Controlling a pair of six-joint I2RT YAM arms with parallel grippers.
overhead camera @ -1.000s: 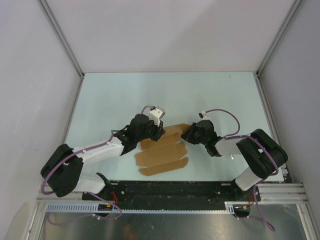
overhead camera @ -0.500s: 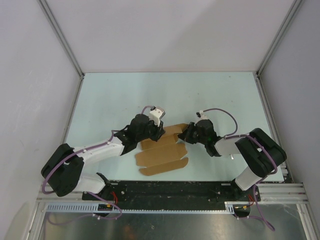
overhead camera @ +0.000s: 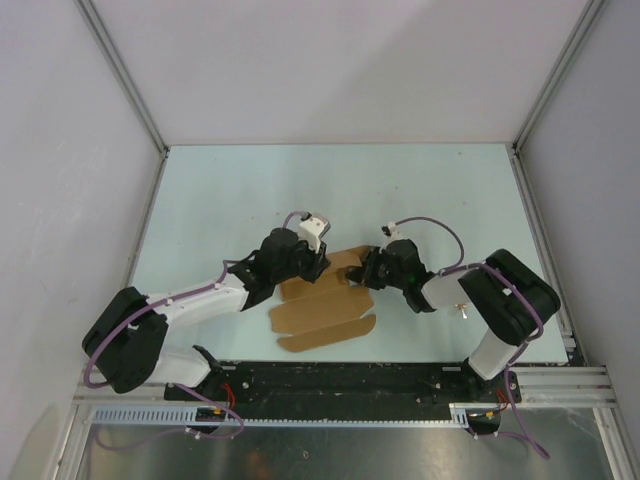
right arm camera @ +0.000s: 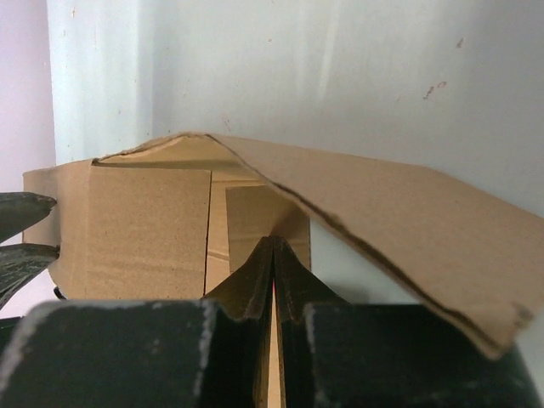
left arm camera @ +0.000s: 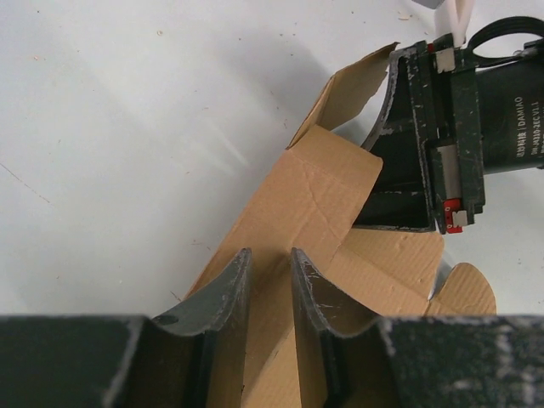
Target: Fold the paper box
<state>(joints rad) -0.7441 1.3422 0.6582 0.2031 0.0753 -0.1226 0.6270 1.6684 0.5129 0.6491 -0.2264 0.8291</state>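
The paper box (overhead camera: 325,312) lies as a flat brown die-cut sheet near the table's front middle. My left gripper (overhead camera: 318,263) hovers over its far left part; in the left wrist view its jaws (left arm camera: 270,268) stand a narrow gap apart over the cardboard (left arm camera: 314,195), with nothing between them. My right gripper (overhead camera: 358,273) is at the sheet's far right end. In the right wrist view its fingers (right arm camera: 274,246) are closed together, tip low against the sheet (right arm camera: 144,221), under a raised end flap (right arm camera: 399,212). That flap (left arm camera: 348,85) also stands up in the left wrist view.
The pale table (overhead camera: 250,190) is walled by white panels at the back and both sides. A black rail (overhead camera: 400,378) with the arm bases runs along the near edge. My left fingertips (right arm camera: 21,212) show at the left edge of the right wrist view.
My right gripper has moved left, further in at the box's right end, and the end flap there has lifted. The left arm has not moved.
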